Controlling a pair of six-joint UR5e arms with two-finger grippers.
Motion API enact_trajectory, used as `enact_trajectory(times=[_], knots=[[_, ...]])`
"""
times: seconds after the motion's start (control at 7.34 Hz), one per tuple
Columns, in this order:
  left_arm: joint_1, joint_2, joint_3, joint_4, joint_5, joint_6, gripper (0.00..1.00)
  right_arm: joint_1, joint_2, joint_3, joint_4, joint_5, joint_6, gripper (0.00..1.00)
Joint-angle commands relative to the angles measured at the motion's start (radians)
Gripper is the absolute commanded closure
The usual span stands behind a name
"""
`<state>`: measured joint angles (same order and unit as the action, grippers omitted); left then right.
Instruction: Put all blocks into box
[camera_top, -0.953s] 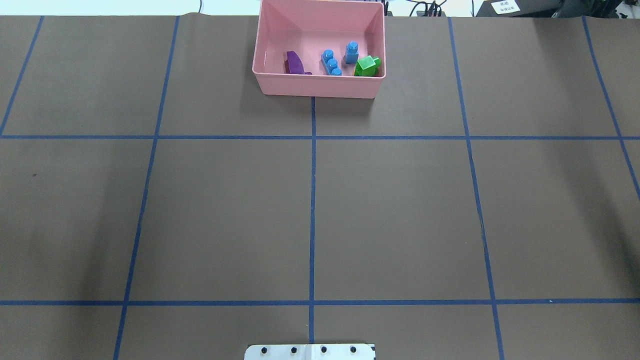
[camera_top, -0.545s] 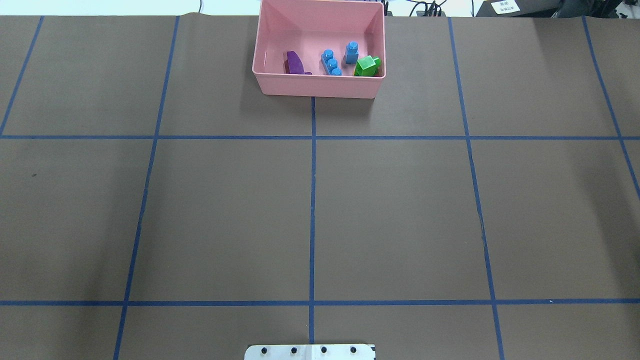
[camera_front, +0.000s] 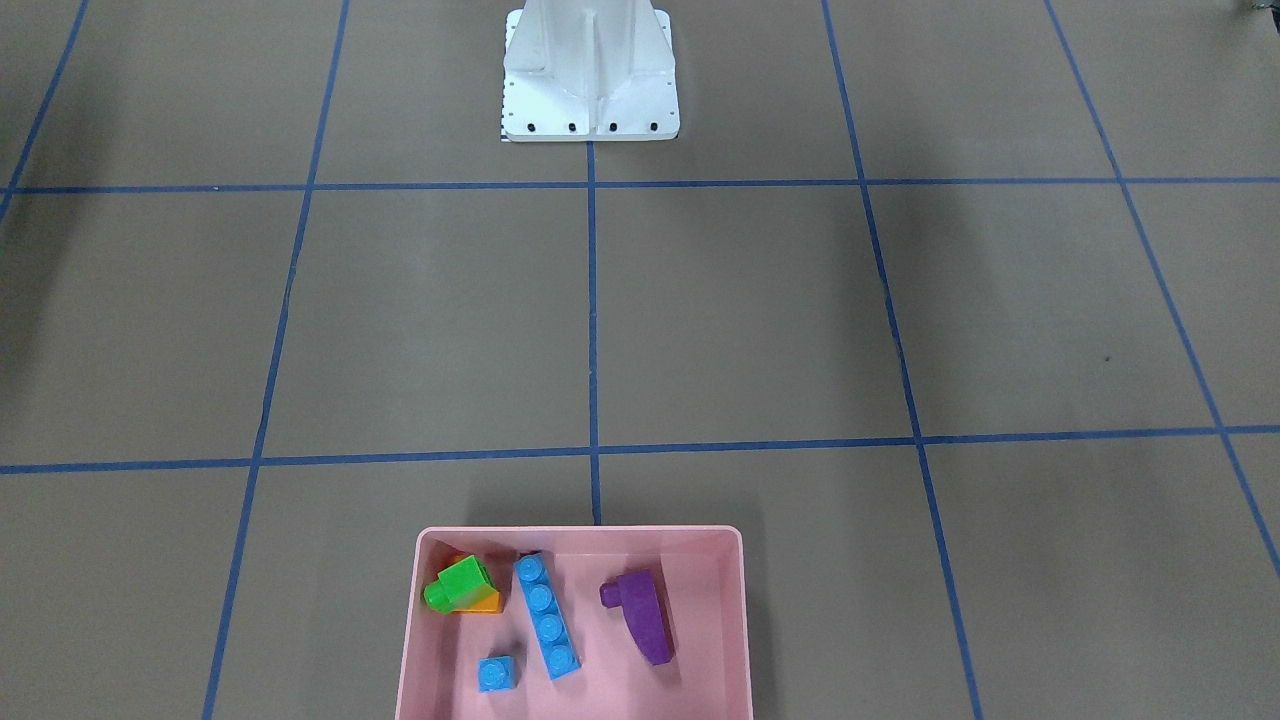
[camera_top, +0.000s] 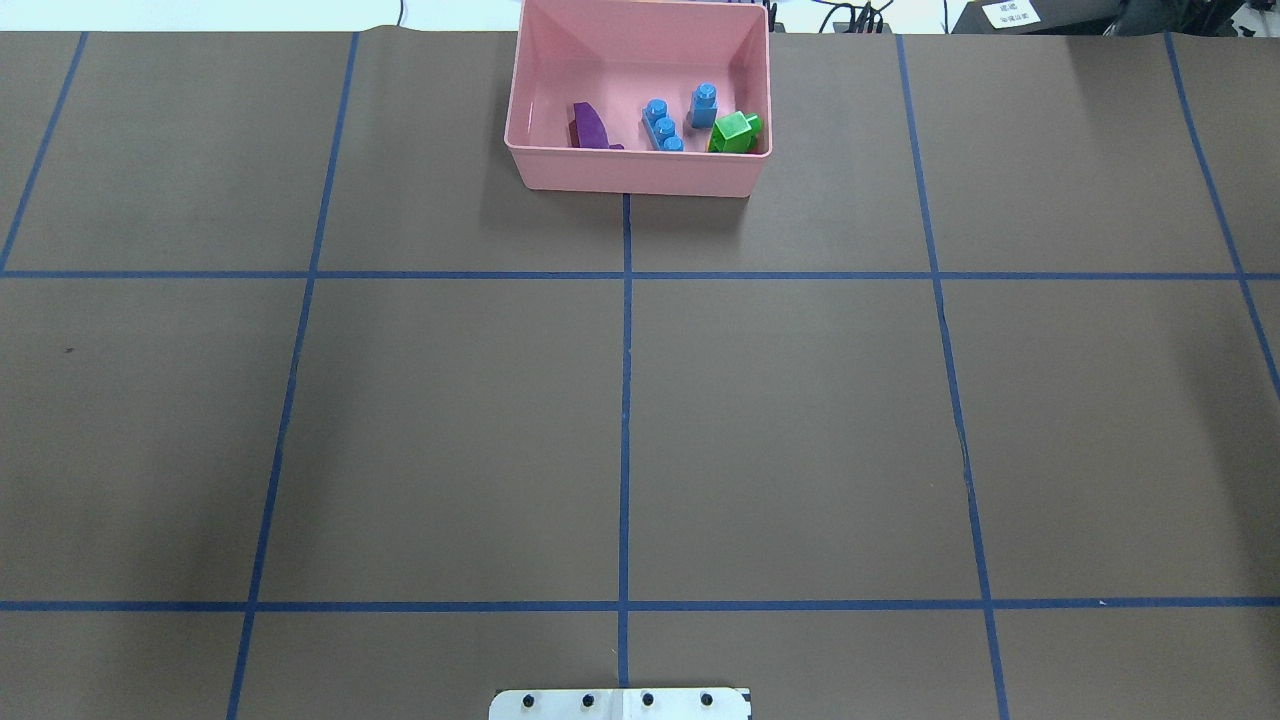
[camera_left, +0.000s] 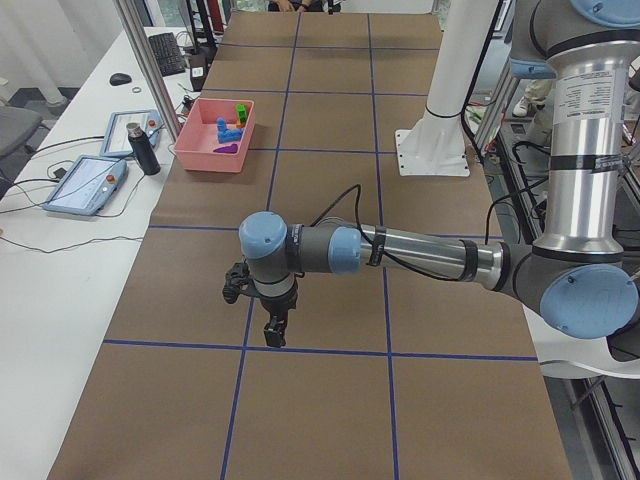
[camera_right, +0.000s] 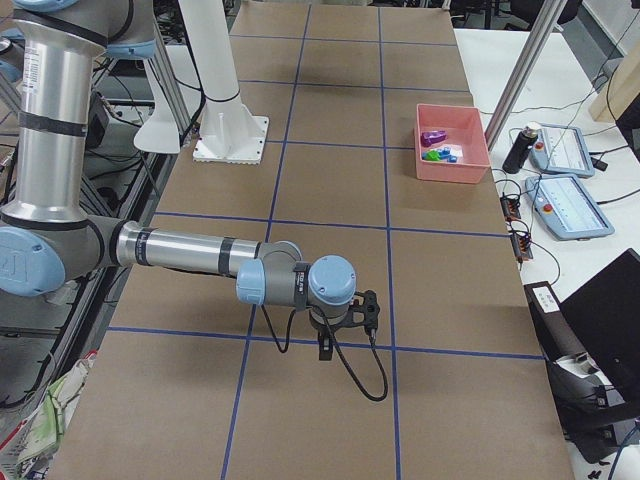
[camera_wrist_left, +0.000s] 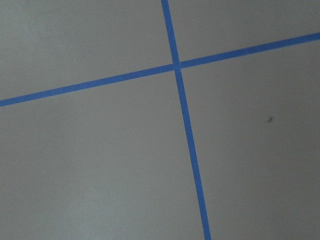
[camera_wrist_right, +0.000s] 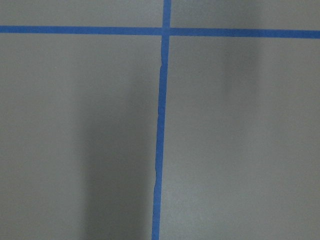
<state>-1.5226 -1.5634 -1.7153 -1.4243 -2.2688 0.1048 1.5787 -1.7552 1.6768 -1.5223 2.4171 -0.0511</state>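
Five blocks in, task looks finished

Left to right across the pink box (camera_front: 700, 620), seen from the front: green block (camera_front: 458, 582) sitting on the orange block (camera_front: 487, 602), tiny blue cube (camera_front: 497, 673), long blue bar (camera_front: 546, 617), purple block (camera_front: 643, 616). Left gripper (camera_left: 272, 335) and right gripper (camera_right: 324, 348) hang low over the mat, well apart from the box; whether either is apart or together, cannot tell. Probably nothing left to pick, so the next move is just parking the arms.

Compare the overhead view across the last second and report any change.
Nothing visibly changed. The pink box sits in the same spot, and the purple block, long blue bar, small blue cube and green block lie inside it exactly as before.
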Motion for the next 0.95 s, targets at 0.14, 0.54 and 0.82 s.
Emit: enact_trajectory(times=[0.14, 0.54, 0.82], knots=[[-0.001, -0.041, 0.023, 0.004, -0.005, -0.056, 0.0, 0.046, 0.029, 0.037, 0.001, 0.002, 0.008, 0.0], [-0.001, -0.058, 0.019, 0.004, -0.005, -0.06, 0.0, 0.056, 0.078, 0.04, -0.002, 0.017, 0.011, 0.0], [-0.001, -0.063, 0.014, 0.004, -0.005, -0.06, 0.0, 0.056, 0.08, 0.038, -0.009, 0.077, 0.011, 0.0]])
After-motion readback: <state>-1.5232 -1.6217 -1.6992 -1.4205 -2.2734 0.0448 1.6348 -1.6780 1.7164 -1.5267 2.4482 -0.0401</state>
